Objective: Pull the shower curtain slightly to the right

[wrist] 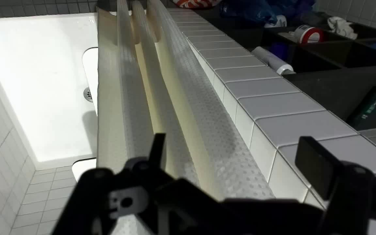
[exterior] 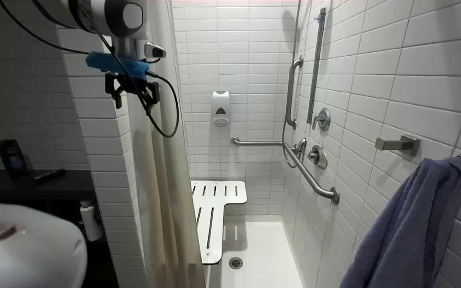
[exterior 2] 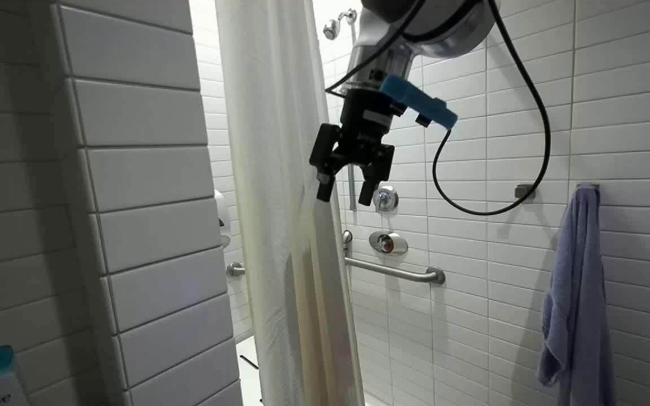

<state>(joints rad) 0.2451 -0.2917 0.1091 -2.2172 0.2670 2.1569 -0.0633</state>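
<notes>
The shower curtain is a tall cream sheet with long vertical folds. It hangs beside the tiled wall end in both exterior views (exterior: 166, 200) (exterior 2: 280, 169), and its folds run down through the wrist view (wrist: 204, 98). My gripper (exterior: 133, 105) points down in front of the curtain's upper part. In an exterior view the gripper (exterior 2: 345, 196) overlaps the curtain's right edge. In the wrist view the gripper (wrist: 237, 156) has its fingers wide apart with nothing held between them. The left finger appears over the folds and the right finger over the tiled wall end. Contact with the curtain cannot be told.
The tiled wall end (exterior 2: 156, 225) stands beside the curtain. A white slotted shower seat (exterior: 218, 196) lies behind it. Grab bars (exterior: 310, 176) and a blue-grey towel (exterior: 410, 224) are on the right wall. A sink (exterior: 26, 244) and dark shelf (exterior: 70, 186) stand left.
</notes>
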